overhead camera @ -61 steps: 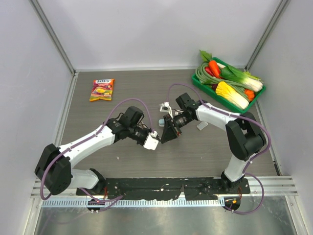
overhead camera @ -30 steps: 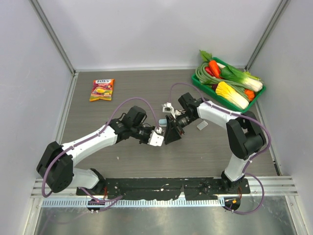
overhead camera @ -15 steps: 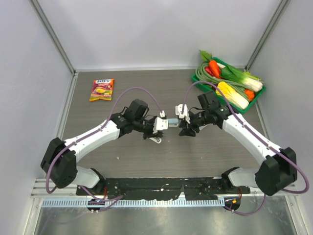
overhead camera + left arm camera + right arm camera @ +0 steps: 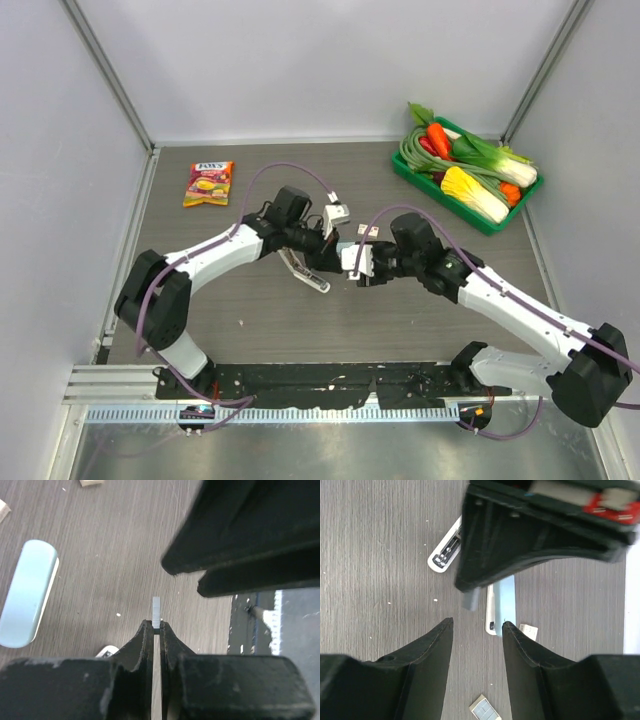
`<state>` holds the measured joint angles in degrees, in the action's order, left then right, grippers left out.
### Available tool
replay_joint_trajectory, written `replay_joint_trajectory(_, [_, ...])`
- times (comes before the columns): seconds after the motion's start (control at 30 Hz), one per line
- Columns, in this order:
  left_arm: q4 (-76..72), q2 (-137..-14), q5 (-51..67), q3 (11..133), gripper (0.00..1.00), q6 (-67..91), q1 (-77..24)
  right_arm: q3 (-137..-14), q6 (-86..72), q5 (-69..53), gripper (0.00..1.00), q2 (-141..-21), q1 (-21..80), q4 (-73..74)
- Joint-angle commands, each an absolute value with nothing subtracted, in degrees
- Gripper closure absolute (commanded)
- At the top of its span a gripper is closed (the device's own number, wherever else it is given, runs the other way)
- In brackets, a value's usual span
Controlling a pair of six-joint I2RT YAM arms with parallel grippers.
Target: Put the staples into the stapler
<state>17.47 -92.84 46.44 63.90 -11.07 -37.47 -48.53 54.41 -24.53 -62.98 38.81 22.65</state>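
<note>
Grey strip: the staple strip [image 4: 156, 611], thin and silvery, sticks out from the fingertips at the centre of the left wrist view, held above the table and touching nothing else.
Left hand: the left hand [image 4: 155, 626] is closed, pinching the lower end of the strip between its two fingers.
Right hand: the right hand [image 4: 477, 624], at the bottom of its wrist view, has its fingers spread with nothing between them. It hovers over the table [image 4: 370, 555], just beside the left hand.
White stapler: the white stapler [image 4: 444, 556] lies upper left of centre in the right wrist view. Its channel faces up, so it looks opened and ready. Whether staples already sit in it I cannot tell.
Blue stapler: the pale blue stapler [image 4: 504, 600] lies at the centre of that view, beneath the left hand.
Box: a small whitish box [image 4: 529, 630] lies just right of the blue stapler's lower end.
Done: by the look of it, a strip is out of its box and firmly pinched, and one stapler is open.
Left: the strip is in no channel yet. It has to be lined up with the track, lowered in and released, and then the stapler shut.
</note>
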Motion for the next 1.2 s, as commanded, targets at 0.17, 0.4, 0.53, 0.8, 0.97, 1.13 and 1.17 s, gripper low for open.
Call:
replay_joint_trajectory(0.17, [-4.63,-95.18,58.78,63.02,1.00,14.57,-31.29,-41.05,54.84,-19.69,0.52,-61.79,41.22,9.59])
replay_joint_trajectory(0.4, [-10.71,-97.38,64.86,61.70,1.00,19.50,-30.94,-37.62,51.42,-15.04,0.53,-61.44,41.22,0.27])
replay_joint_trajectory(0.53, [-10.81,-97.47,66.79,61.26,1.00,18.99,-30.85,-36.83,51.15,-12.92,0.54,-60.47,41.22,-3.43])
replay_joint_trajectory(0.8, [-8.26,-97.82,67.85,61.17,1.00,17.40,-30.85,-35.68,51.50,-12.74,0.54,-59.50,41.31,-4.74])
replay_joint_trajectory(0.97, [-8.26,-98.87,68.73,61.87,1.00,18.54,-30.94,-35.16,53.26,-15.28,0.58,-59.50,41.22,-4.83])
replay_joint_trajectory(1.13, [-8.70,-99.49,68.82,61.70,1.00,19.07,-30.85,-34.28,53.96,-15.20,0.60,-58.71,41.31,-5.89])
replay_joint_trajectory(1.17, [-8.70,-99.67,68.82,61.70,1.00,19.16,-30.94,-34.28,54.14,-15.64,0.60,-58.62,41.31,-5.63])
